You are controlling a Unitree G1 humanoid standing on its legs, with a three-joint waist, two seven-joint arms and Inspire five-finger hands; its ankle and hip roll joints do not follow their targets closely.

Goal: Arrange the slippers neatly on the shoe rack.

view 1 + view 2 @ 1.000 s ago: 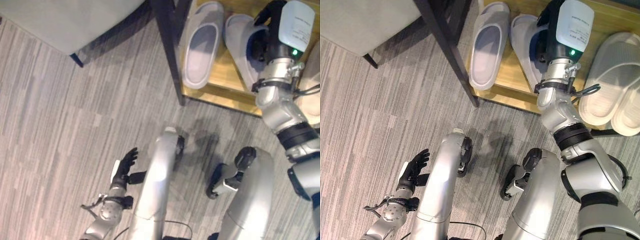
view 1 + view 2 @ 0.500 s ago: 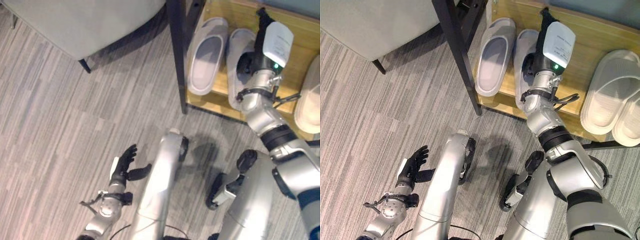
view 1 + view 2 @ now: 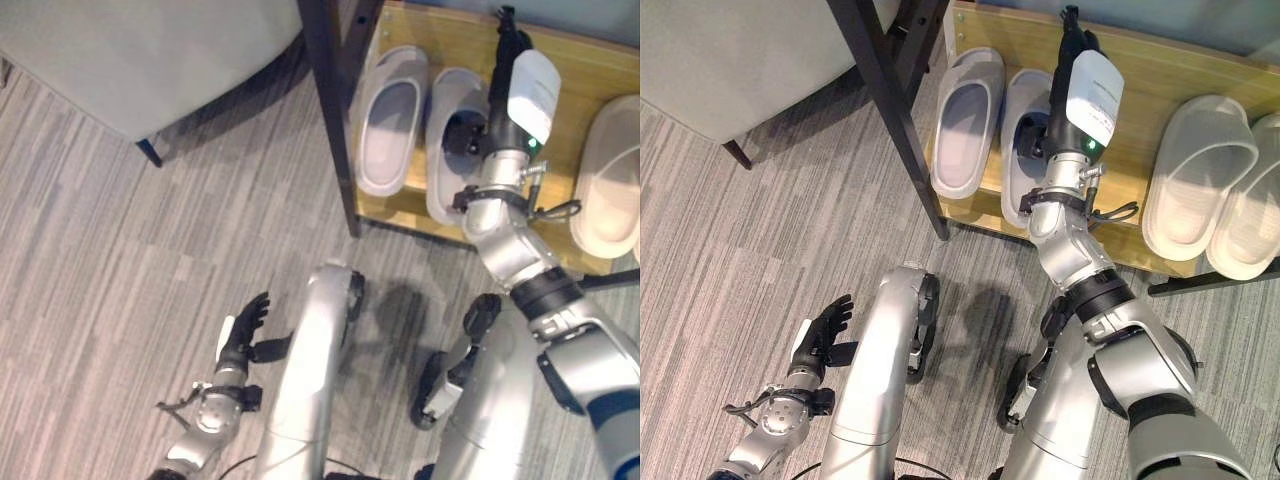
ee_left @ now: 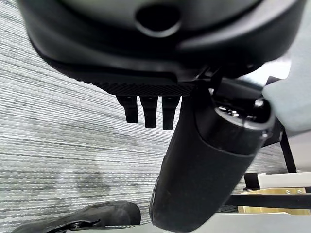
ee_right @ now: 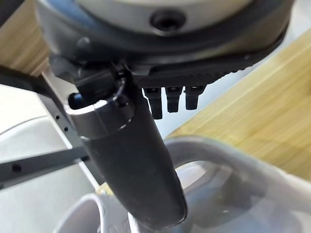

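Note:
Two grey slippers lie side by side, toes inward, on the left part of the wooden shoe rack shelf point(image 3: 1140, 70). The left grey slipper point(image 3: 965, 125) lies free. My right hand point(image 3: 1087, 90) reaches over the right grey slipper point(image 3: 1018, 110), fingers straight and pointing to the shelf's back. In the right wrist view its thumb point(image 5: 136, 160) dips at the slipper's opening point(image 5: 218, 165) while the fingers stay straight, so the hand is open. My left hand point(image 3: 245, 330) hangs open low over the carpet, holding nothing.
A pair of beige slippers point(image 3: 1195, 170) lies on the right part of the shelf. The rack's black post point(image 3: 890, 110) stands just left of the grey pair. A grey upholstered seat point(image 3: 730, 50) is at the upper left, above grey striped carpet.
My right hand has opened, its fingers now straight, and the right grey slipper now lies straighter beside its mate. The camera shifted as well. The left hand has stayed put.

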